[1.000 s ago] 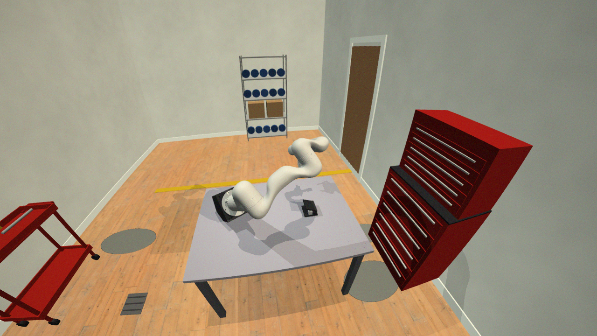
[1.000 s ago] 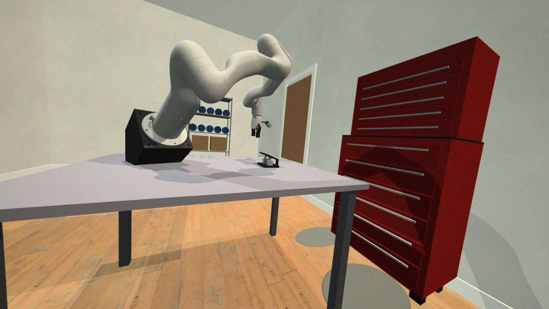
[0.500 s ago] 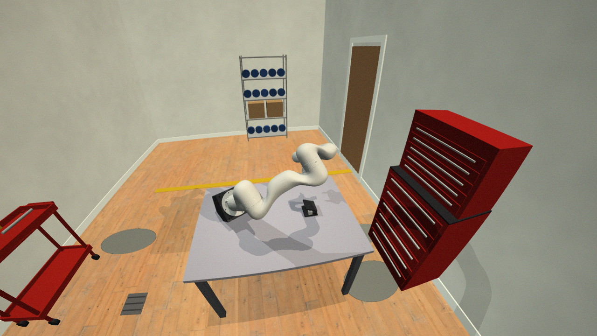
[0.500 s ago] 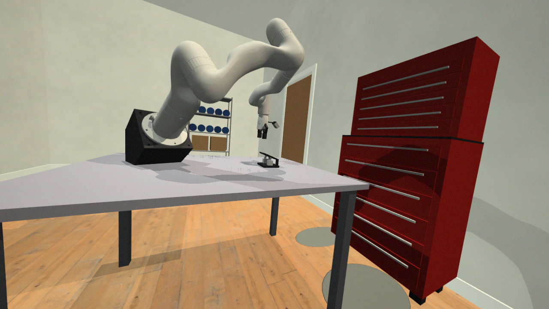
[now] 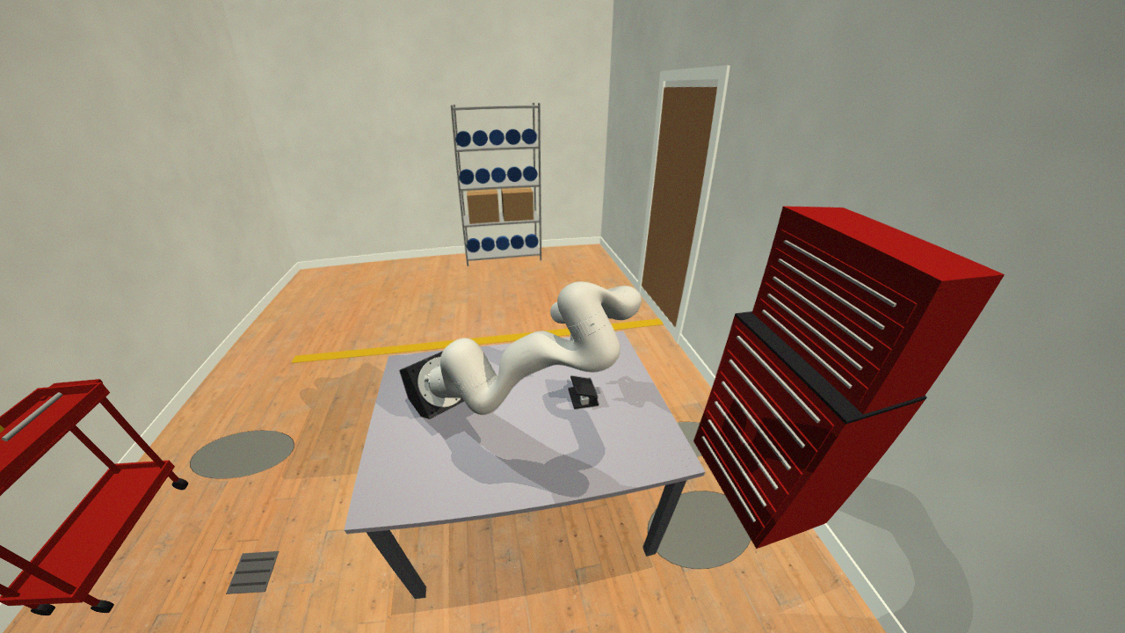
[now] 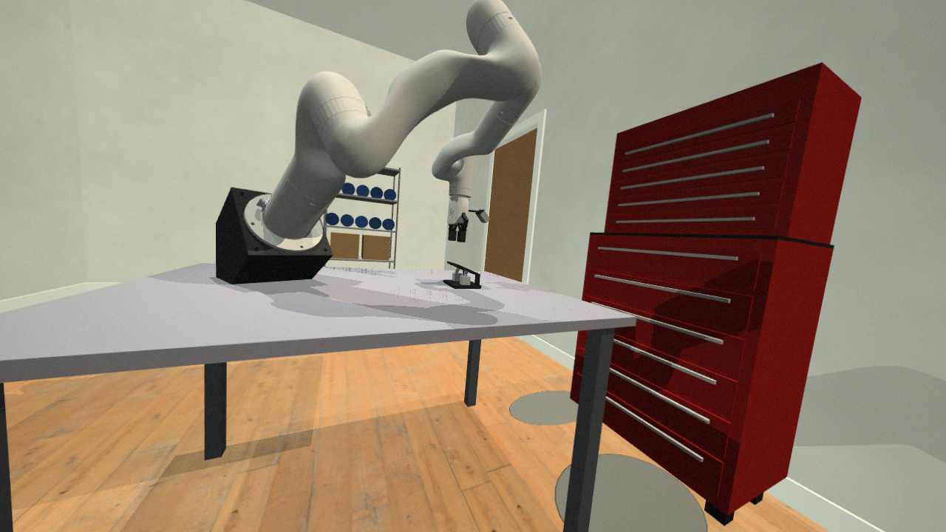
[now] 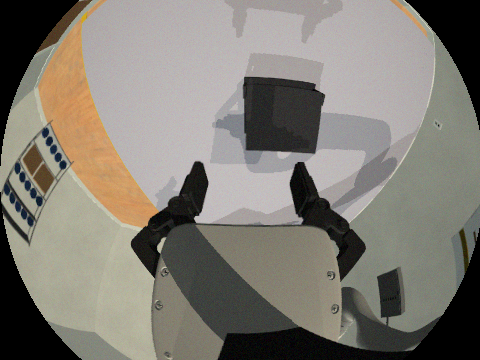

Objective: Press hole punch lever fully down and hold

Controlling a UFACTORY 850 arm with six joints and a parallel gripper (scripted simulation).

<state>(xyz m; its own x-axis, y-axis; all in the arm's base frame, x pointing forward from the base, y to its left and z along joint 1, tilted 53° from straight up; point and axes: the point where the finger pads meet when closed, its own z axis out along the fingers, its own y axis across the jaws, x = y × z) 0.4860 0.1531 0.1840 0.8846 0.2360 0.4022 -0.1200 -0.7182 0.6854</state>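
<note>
We hover our hand, wide and empty, above the hole punch on the table; approach step, next descend onto its lever.

A red tool chest is seen off the surface's right edge, a red cart far left, a shelf rack against the back wall.
</note>
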